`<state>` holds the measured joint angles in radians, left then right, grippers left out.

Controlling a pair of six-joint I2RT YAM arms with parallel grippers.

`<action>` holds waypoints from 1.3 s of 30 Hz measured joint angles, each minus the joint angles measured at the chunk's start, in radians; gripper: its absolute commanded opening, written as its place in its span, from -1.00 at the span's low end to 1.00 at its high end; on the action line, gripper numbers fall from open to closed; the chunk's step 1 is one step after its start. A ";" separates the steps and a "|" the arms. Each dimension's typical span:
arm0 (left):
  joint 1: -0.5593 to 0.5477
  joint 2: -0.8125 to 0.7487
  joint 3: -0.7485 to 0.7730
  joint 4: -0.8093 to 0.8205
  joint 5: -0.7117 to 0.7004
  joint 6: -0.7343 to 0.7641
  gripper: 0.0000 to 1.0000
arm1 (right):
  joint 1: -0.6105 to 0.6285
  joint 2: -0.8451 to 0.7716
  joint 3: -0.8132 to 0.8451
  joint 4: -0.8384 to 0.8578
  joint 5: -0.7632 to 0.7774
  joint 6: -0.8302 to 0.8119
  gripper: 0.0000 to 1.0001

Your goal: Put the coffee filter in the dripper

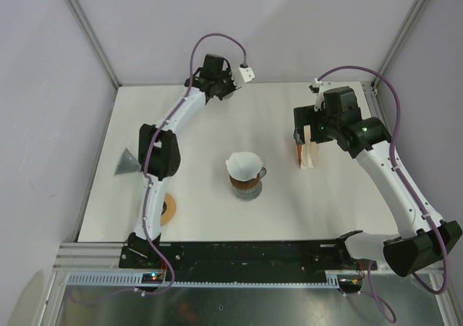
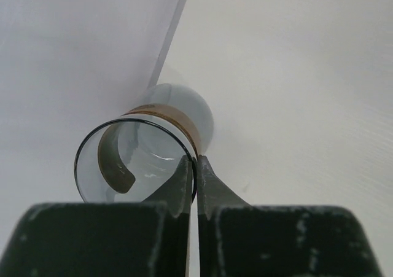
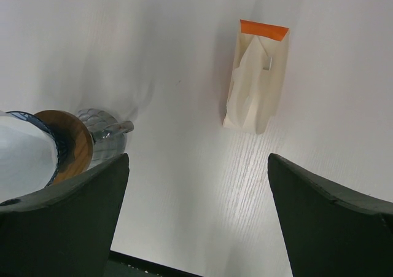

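Tabletop [image 1: 202, 123] layout, read from left to right, with every position given relative to the dripper [image 1: 247, 186].

Far left of the dripper, at the table's edge: a grey cone [image 1: 126, 163]. Nearer the arm bases and left of the dripper: a flat brown ring [image 1: 171, 209].

Behind the dripper and to its left, near the back wall: the left gripper [image 2: 197, 160], jaws pressed together. In the left wrist view its tips meet at the dark rim of a clear glass vessel [image 2: 135, 160] with a brown band. Whether the glass wall lies between the tips cannot be told.

Centre: the dripper, clear glass with a small side handle and a wooden collar. The white coffee filter [image 1: 243, 164] sits in its mouth, its edge standing above the rim.

Right of the dripper, well apart from it: a cream paper packet [image 3: 256, 80] with an orange edge, resting on the table.

Above that packet: the right gripper [image 3: 198, 160], jaws spread wide and holding nothing. In the right wrist view the packet shows between its fingers, and the dripper lies beside the left finger [image 3: 61, 215].
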<state>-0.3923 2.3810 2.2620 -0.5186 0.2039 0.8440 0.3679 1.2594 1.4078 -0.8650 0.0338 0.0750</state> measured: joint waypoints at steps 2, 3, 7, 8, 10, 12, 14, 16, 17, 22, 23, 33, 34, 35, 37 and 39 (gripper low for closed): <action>0.000 -0.063 -0.052 -0.005 -0.004 -0.018 -1.00 | 0.000 -0.007 0.000 -0.001 -0.005 0.002 0.99; 0.000 -0.099 -0.084 -0.007 -0.010 -0.026 -1.00 | 0.001 -0.011 0.000 -0.002 -0.006 0.003 0.99; 0.000 -0.261 -0.232 -0.020 -0.021 -0.059 -0.99 | 0.010 -0.034 -0.001 -0.008 -0.013 0.008 0.99; 0.000 -0.308 -0.275 -0.026 -0.021 -0.066 -0.99 | 0.011 -0.040 -0.002 -0.010 -0.019 0.011 0.99; 0.000 -0.403 -0.356 -0.045 -0.018 -0.082 -1.00 | 0.019 -0.053 -0.002 -0.013 -0.034 0.019 0.99; 0.000 -0.493 -0.443 -0.062 -0.014 -0.090 -0.99 | 0.029 -0.060 -0.002 -0.013 -0.051 0.027 0.99; -0.001 -0.592 -0.539 -0.096 -0.007 -0.103 -1.00 | 0.043 -0.061 -0.002 -0.012 -0.066 0.033 0.99; -0.002 -0.689 -0.639 -0.124 0.008 -0.111 -1.00 | 0.066 -0.060 -0.002 -0.012 -0.076 0.041 0.99; -0.004 -0.737 -0.692 -0.135 0.014 -0.111 -1.00 | 0.080 -0.060 -0.002 -0.011 -0.077 0.045 0.99; -0.019 -0.934 -0.927 -0.180 0.037 -0.116 -0.99 | 0.158 -0.057 -0.002 0.008 -0.078 0.058 0.99; -0.024 -0.965 -0.966 -0.187 0.042 -0.122 -0.99 | 0.175 -0.055 -0.002 0.014 -0.078 0.063 0.99; -0.122 -1.183 -1.218 -0.202 0.091 -0.168 -1.00 | 0.322 -0.051 -0.003 0.031 -0.032 0.090 0.99; -0.133 -1.188 -1.233 -0.202 0.092 -0.171 -1.00 | 0.330 -0.051 -0.003 0.031 -0.025 0.092 0.99; -0.145 -1.190 -1.247 -0.202 0.095 -0.173 -0.99 | 0.339 -0.051 -0.003 0.030 -0.016 0.094 0.99; -0.164 -1.191 -1.271 -0.202 0.105 -0.174 -0.99 | 0.354 -0.052 -0.003 0.029 -0.001 0.101 0.99; -0.175 -1.194 -1.292 -0.204 0.118 -0.174 -1.00 | 0.366 -0.053 -0.003 0.027 0.013 0.109 0.99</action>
<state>-0.5671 1.1870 0.9699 -0.7223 0.3218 0.6701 0.7341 1.2064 1.4048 -0.8375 0.0463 0.1837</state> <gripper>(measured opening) 0.014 0.993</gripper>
